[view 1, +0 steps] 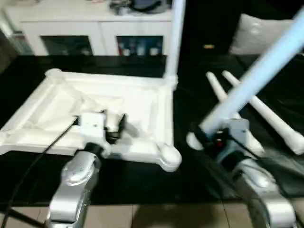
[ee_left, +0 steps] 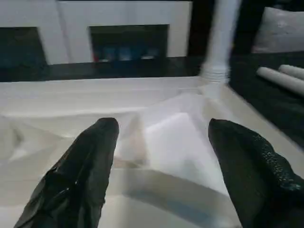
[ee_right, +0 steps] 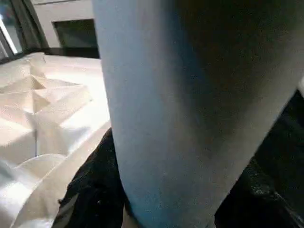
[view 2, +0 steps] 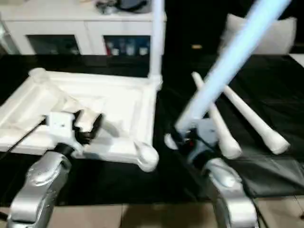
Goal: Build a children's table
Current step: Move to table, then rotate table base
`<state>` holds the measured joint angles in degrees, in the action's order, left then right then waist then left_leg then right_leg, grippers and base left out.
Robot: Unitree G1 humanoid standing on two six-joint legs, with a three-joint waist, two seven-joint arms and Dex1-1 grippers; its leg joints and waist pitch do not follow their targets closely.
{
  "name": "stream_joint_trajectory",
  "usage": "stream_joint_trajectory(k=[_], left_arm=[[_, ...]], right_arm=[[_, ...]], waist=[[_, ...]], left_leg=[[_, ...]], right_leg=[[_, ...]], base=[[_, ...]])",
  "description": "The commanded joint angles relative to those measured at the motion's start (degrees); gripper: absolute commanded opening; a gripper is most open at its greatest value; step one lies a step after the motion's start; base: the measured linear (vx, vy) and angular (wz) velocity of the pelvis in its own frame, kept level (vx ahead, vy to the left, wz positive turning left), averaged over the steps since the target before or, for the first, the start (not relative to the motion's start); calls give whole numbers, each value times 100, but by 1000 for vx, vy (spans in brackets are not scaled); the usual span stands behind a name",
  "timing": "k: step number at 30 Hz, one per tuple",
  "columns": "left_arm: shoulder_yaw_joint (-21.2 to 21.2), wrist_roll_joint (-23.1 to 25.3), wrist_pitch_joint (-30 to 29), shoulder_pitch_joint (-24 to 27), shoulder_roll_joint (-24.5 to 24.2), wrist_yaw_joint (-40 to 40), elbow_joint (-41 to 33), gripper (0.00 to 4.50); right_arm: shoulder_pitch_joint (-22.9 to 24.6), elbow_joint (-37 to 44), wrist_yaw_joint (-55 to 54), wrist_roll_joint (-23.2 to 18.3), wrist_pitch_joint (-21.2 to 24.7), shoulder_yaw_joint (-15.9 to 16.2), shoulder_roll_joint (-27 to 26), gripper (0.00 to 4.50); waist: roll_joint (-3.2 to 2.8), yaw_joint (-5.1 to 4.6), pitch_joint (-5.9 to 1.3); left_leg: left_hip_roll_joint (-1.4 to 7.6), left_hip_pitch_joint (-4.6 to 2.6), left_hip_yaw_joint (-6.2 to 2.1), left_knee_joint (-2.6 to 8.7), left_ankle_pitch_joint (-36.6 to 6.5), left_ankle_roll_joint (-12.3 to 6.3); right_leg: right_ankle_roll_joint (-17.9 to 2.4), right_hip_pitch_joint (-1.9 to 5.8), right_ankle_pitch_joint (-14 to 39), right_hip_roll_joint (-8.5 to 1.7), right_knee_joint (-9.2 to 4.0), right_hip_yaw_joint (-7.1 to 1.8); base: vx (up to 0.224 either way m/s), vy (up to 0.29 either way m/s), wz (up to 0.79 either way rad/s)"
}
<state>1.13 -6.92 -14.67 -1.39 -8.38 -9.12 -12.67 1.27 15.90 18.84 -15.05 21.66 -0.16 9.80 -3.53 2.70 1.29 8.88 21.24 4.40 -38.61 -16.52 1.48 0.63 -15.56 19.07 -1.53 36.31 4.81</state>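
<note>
The right gripper was clamped on a long round white plastic leg. The left gripper, fingers apart, hovered over the upturned white ribbed plastic tabletop.

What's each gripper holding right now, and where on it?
The right gripper grips a white table leg near its thick lower end; the leg slants up and away. The left gripper is open over the upturned tabletop, holding nothing.

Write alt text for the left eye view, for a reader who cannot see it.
The right gripper holds a white leg slanting up and away, beside the upturned white tabletop on a black surface. One leg already stands in its far right corner; the open left gripper hovers over the ribbed underside, and two loose legs lie to the right.
</note>
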Motion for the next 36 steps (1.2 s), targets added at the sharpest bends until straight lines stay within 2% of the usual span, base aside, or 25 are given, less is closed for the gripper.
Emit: stream_joint_trajectory(k=[1,2,3,4,5,6,7,8,9,10,11,12,13,15,17,20,22,23,24,26,27,28,31,34,36], left_arm=[[-29,13,94,8,-6,-25,6,343],[-14,14,89,15,-17,-46,-4,343],[8,37,52,22,-37,-54,-7,343],[22,53,26,23,-54,-62,-1,343],[36,69,0,20,-74,-75,10,343],[45,70,-5,18,-84,-104,25,343],[45,69,-5,18,-86,-107,26,343],[67,47,-13,13,-115,-193,36,343],[73,42,-14,12,-124,-215,36,343],[83,34,-17,9,-137,-249,37,343],[100,5,-39,1,-158,-302,45,343],[122,-42,-92,-24,-201,-397,64,343],[145,-71,-123,-47,-245,-482,85,343],[182,-110,-126,-95,-317,-641,132,343],[254,-217,-144,-239,-489,-1021,261,343],[355,-300,-130,-495,-782,-1576,488,343],[396,-316,-122,-593,-902,-1794,580,343],[533,-425,-5,-787,-1223,-2515,789,343],[622,-535,-31,-884,-1404,-2964,876,360],[909,-637,-90,-1067,-1832,-3957,1071,371],[1024,-614,-94,-1135,-1986,-4267,1155,343],[1149,-565,-17,-1221,-2131,-4574,1282,314],[1363,-444,110,-1386,-2339,-5043,1521,333],[1587,-294,300,-1635,-2469,-5410,1866,286],[1781,-170,500,-1976,-2517,-5771,2313,290]], right_arm=[[-30,61,-16,11,-77,77,-37,191],[-31,59,-24,13,-73,65,-35,191],[-35,51,-34,15,-75,46,-31,191],[-41,43,-43,11,-77,33,-30,191],[-47,32,-50,9,-81,22,-29,191],[-53,18,-61,19,-85,15,-24,191],[-54,17,-62,20,-86,15,-24,191],[-62,-7,-79,43,-108,6,-21,191],[-65,-13,-83,49,-114,5,-20,191],[-69,-23,-91,59,-124,2,-19,191],[-76,-46,-92,66,-144,-11,-15,191],[-93,-69,-48,-2,-120,-37,-21,191],[-108,-82,-18,-39,-96,-52,-15,191],[-139,-114,-19,-67,-90,-99,-17,191],[-221,-188,26,-143,-76,-172,29,191],[-364,-289,179,-225,-4,-193,142,191],[-423,-341,212,-220,-12,-200,175,191],[-568,-527,466,-287,-202,-225,261,191],[-641,-624,620,-343,-231,-226,323,191],[-724,-795,1108,-445,-271,-129,511,191],[-742,-839,1297,-470,-286,-78,585,191],[-755,-877,1469,-504,-272,-32,654,191],[-767,-916,1717,-573,-217,30,751,191],[-792,-985,1934,-623,-181,97,847,191],[-823,-1066,2152,-662,-169,174,955,191]], waist=[[-136,-325,-357],[-104,-329,-406],[-46,-269,-378],[83,-178,-342],[221,-105,-344],[365,-7,-261],[375,-8,-290],[381,21,-338],[319,29,-323],[247,-11,-283],[227,-28,-253],[176,-57,-187],[146,-94,-83],[162,-135,-38],[185,-141,-19],[113,-139,-40],[144,-138,-66],[147,-128,-72],[144,-99,-78],[164,-118,-98],[133,-104,-118],[146,-108,-129],[151,-91,-188],[128,-65,-236],[128,-58,-227]], left_leg=[[949,-1061,-891,595,2610,-2901],[1090,-1121,-968,491,3384,-3246],[1008,-917,-821,338,5342,-3195],[567,-561,-430,317,5690,-2748],[189,-403,-177,113,5107,-2318],[-286,-17,94,45,2886,-1619],[-220,117,44,127,2317,-1350],[-102,149,26,269,1921,-900],[-80,54,69,341,1472,-588],[-11,15,69,446,1016,-440],[37,18,62,506,731,-406],[131,-3,49,616,80,-276],[172,-15,52,725,-887,-59],[186,-116,53,768,-1772,188],[174,-156,85,787,-1961,282],[180,-106,69,826,-1755,322],[170,-116,86,816,-1615,302],[176,-91,102,818,-1433,287],[162,-123,117,826,-1466,233],[168,-75,130,851,-1492,207],[178,-99,144,840,-1413,188],[192,-88,157,835,-1272,121],[175,-64,213,765,-475,-61],[173,-52,228,709,227,-249],[173,-67,241,711,196,-303]], right_leg=[[-110,-831,56,-223,501,-29],[-3,-1007,264,-349,632,-121],[271,-1136,-462,-516,626,-332],[366,-1013,-1567,-537,338,-445],[223,-913,-2338,-585,-77,-563],[-104,-603,-2811,-776,-266,-834],[-365,-423,-3140,-855,-238,-872],[-602,-303,-3913,-757,-119,-756],[-783,-346,-3786,-641,-143,-655],[-1011,-351,-2918,-598,-204,-581],[-1097,-348,-2317,-587,-248,-550],[-1218,-350,-1059,-574,-332,-521],[-1153,-371,351,-557,-437,-517],[-870,-461,1727,-558,-570,-533],[-627,-528,2239,-558,-656,-551],[-517,-504,2035,-564,-644,-562],[-572,-512,1768,-550,-623,-576],[-655,-488,1529,-558,-601,-583],[-693,-519,1589,-562,-610,-591],[-797,-474,1426,-572,-582,-590],[-886,-516,1129,-553,-549,-598],[-995,-492,794,-550,-522,-596],[-1303,-440,-128,-571,-454,-592],[-1555,-408,-906,-565,-387,-557],[-1605,-418,-886,-547,-398,-540]], base=[[135,-24,-9],[166,-49,-8],[67,-8,-9],[67,-8,-9],[0,0,0],[-56,-34,9],[-56,-34,9],[-10,-74,3],[-46,-58,8],[-46,-58,8],[-78,-26,1],[-96,-10,-8],[-96,-10,-8],[-98,1,0],[-92,5,4],[-64,7,-2],[0,0,0],[0,0,0],[0,0,0],[0,0,0],[0,0,0],[0,0,0],[0,0,0],[0,0,0],[0,0,0]])
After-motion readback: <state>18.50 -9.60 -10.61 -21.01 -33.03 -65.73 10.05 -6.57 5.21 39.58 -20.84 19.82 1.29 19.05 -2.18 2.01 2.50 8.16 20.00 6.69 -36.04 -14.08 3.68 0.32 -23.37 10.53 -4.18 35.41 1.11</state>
